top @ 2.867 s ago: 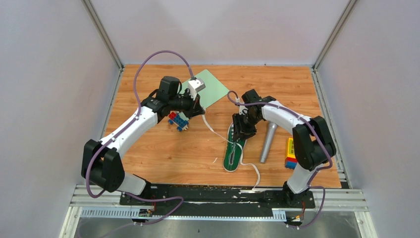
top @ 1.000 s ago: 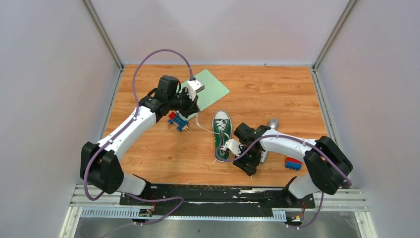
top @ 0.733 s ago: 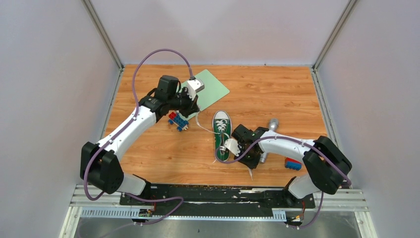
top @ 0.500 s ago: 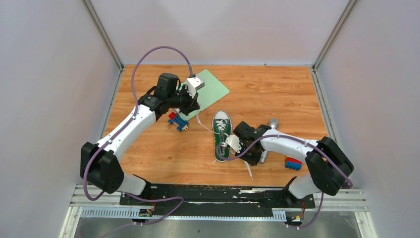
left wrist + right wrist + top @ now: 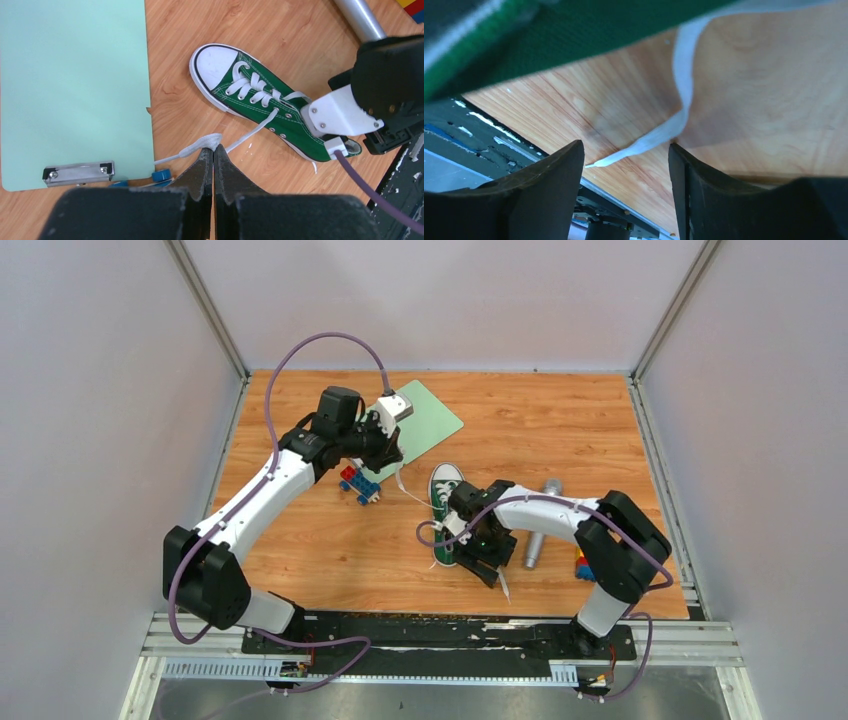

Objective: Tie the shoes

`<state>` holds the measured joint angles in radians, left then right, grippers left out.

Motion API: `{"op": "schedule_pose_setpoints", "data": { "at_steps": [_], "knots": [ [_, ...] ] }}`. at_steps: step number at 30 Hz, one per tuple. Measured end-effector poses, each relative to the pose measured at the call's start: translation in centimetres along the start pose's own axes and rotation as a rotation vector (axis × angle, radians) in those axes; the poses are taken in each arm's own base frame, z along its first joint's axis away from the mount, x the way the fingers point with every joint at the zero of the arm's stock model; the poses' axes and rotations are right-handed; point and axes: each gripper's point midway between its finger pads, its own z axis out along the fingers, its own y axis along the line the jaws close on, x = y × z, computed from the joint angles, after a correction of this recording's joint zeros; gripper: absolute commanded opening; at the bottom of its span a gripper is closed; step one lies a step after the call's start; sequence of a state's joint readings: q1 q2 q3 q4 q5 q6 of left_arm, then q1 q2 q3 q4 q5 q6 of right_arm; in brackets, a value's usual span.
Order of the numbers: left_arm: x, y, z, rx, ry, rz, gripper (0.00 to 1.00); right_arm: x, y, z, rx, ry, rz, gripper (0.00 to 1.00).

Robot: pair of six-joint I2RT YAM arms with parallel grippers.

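The green sneaker lies upright on the wooden table, white toe cap pointing away from the arm bases. It also shows in the left wrist view. My left gripper is shut on one white lace, held left of the shoe near the clipboard; in the top view that gripper is up-left of the toe. My right gripper is low at the shoe's heel. In the right wrist view it is open and empty, with the other lace end on the table between the jaws and the green shoe side above.
A mint clipboard lies behind the left gripper. Red and blue bricks sit under the left wrist. The grey microphone lies right of the shoe, more bricks beyond it. The black base rail runs along the near edge.
The shoe, farther right at first, has lately stayed in about the same spot. Over the last second my right gripper moved left to the heel. My left gripper barely moved and kept the lace.
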<state>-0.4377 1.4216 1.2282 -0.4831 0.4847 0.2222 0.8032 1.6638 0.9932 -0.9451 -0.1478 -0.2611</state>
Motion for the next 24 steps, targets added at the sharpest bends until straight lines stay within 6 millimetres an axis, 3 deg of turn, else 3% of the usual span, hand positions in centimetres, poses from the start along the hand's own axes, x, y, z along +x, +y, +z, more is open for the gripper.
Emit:
{"op": "schedule_pose_setpoints", "data": {
  "at_steps": [4,6,10,15,17,22,24],
  "knots": [
    [0.1,0.2,0.0,-0.013,0.003,0.001,0.0,1.3,1.1,0.8,0.041,0.087,-0.027,0.65],
    [0.1,0.4,0.0,-0.021,0.006,0.001,0.0,2.0,1.2,1.0,0.073,0.113,-0.051,0.52],
    [0.4,0.7,0.2,-0.03,0.016,0.001,0.0,3.9,0.7,1.1,0.131,0.131,-0.074,0.45],
    [0.6,1.1,0.8,-0.038,0.029,-0.005,0.0,4.5,0.0,1.4,0.164,0.15,-0.101,0.07],
    [0.6,1.3,0.9,-0.04,0.032,-0.004,0.0,4.7,-0.5,1.4,0.18,0.155,-0.107,0.0],
    [0.2,1.4,0.8,-0.037,0.037,0.021,0.0,3.9,-1.7,0.3,0.161,0.088,-0.08,0.0],
    [0.2,1.3,0.7,-0.025,0.036,0.042,0.0,2.8,-2.5,-1.2,0.133,0.028,-0.034,0.0]
  ]
}}
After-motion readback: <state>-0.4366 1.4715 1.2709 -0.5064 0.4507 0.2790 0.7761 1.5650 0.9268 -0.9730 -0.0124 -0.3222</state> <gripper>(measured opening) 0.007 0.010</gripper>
